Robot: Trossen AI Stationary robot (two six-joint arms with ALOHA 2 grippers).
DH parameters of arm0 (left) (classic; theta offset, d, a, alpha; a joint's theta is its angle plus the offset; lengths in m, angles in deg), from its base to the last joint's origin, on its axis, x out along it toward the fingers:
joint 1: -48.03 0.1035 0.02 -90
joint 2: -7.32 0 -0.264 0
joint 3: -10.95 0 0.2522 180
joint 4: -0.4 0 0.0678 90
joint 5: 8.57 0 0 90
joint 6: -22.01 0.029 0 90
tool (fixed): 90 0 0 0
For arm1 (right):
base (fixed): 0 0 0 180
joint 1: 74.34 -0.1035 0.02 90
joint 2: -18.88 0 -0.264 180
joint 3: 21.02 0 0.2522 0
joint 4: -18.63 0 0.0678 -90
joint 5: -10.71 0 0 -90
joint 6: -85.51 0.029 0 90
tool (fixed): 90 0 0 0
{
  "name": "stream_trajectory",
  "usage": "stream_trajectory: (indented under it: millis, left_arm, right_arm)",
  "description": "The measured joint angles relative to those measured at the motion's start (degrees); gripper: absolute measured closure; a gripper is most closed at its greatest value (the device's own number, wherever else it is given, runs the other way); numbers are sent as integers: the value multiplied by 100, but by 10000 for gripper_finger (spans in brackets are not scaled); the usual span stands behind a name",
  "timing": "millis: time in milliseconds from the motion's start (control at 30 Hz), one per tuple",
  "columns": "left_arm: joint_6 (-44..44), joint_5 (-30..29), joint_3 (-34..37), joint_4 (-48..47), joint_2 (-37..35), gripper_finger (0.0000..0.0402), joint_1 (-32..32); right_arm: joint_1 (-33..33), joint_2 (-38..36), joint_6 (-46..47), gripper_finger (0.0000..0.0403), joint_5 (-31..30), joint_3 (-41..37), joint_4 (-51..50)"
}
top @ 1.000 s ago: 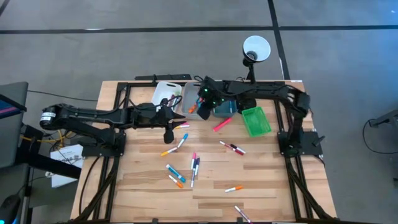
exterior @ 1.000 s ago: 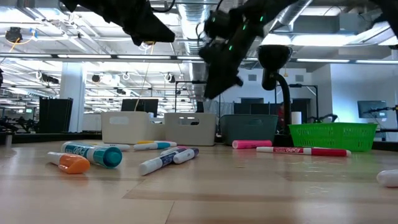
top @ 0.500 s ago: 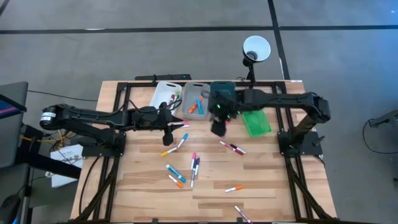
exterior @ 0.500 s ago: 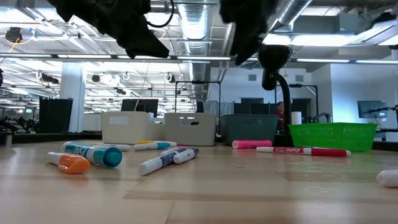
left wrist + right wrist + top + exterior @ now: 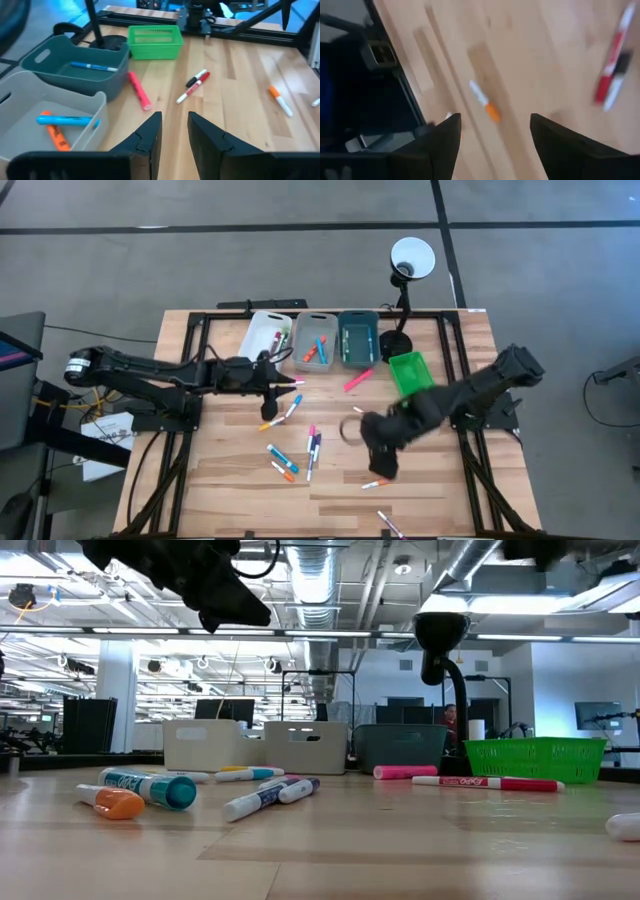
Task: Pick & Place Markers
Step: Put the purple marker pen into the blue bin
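Note:
Markers lie scattered on the wooden table: a pink one (image 5: 357, 380), a loose group (image 5: 300, 452) at the middle, and an orange-and-white one (image 5: 375, 482) toward the near edge. My right gripper (image 5: 383, 463) hovers open over that orange-and-white marker (image 5: 485, 104), its fingers apart and touching nothing. My left gripper (image 5: 275, 387) hangs above the table near the grey bin (image 5: 315, 340). A gap shows between its fingers (image 5: 172, 135) with nothing in it. Blue and orange markers (image 5: 62, 125) lie in the grey bin.
A white bin (image 5: 268, 335), the grey bin, a teal bin (image 5: 357, 340) and a green bin (image 5: 410, 373) stand in a row at the far side. A black lamp (image 5: 405, 265) stands behind them. Red and black markers (image 5: 194, 85) lie right of centre.
My right gripper has swung from above the grey bin at the far side toward the near edge and the right, and now hangs over the orange-and-white marker. My left arm has stayed about where it was.

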Motion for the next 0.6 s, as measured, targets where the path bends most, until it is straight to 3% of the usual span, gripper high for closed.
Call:
stream_trajectory:
  millis: [267,433,600]
  left_arm:
    - [-700,-15,0,44,0,312,-199]
    - [-750,-8,0,66,0,312,-314]
    - [-833,-17,0,66,0,312,-350]
  right_arm:
    - [-1102,770,2020,175,335,-3,1]
    - [-1552,1401,2537,177,816,-5,212]
    - [-1594,1848,2814,178,1140,-5,710]
